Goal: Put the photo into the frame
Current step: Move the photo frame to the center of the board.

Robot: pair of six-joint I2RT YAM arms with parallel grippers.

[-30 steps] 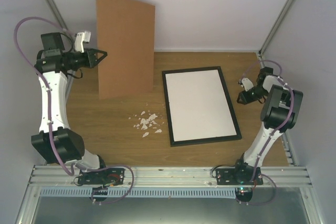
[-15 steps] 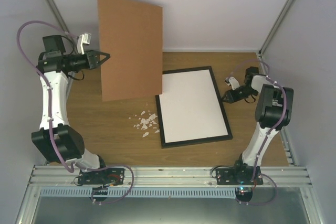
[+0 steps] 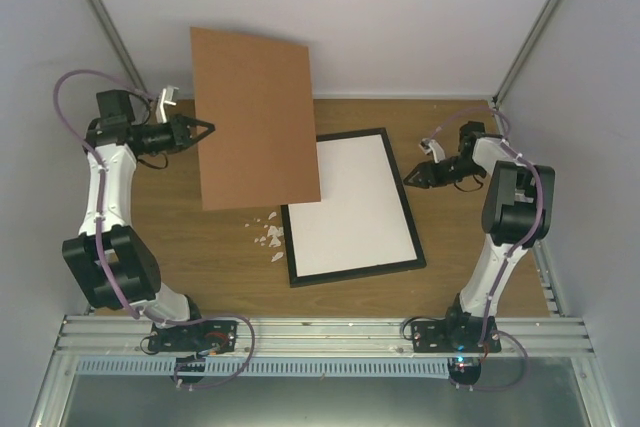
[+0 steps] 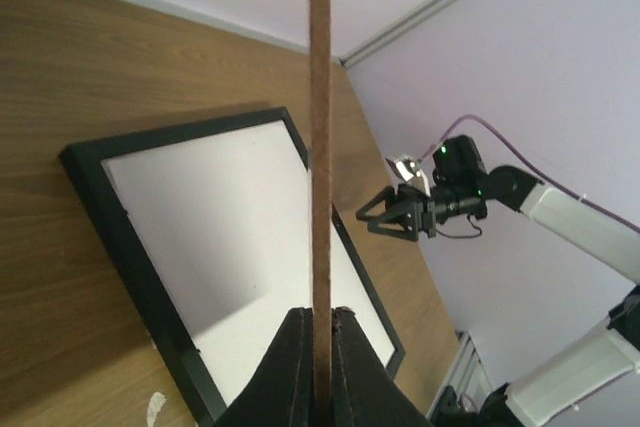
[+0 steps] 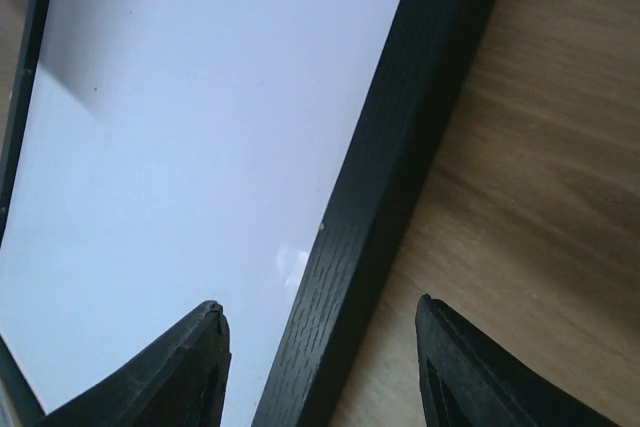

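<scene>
Tabletop (image 3: 200,237) carries the frame (image 5: 400,117); wrist view shows right tool (image 5: 320,303) straddling it.

The left arm (image 3: 105,187) and right arm (image 3: 492,272) have white links and bulky black joints. A purple cable (image 3: 57,99) loops along each. The left gripper (image 3: 205,128) and right gripper (image 3: 410,177) are black, with pointed fingers (image 5: 180,372).

High rear overhead view, two close wrist views, all sharing the frame (image 3: 357,274)
</scene>
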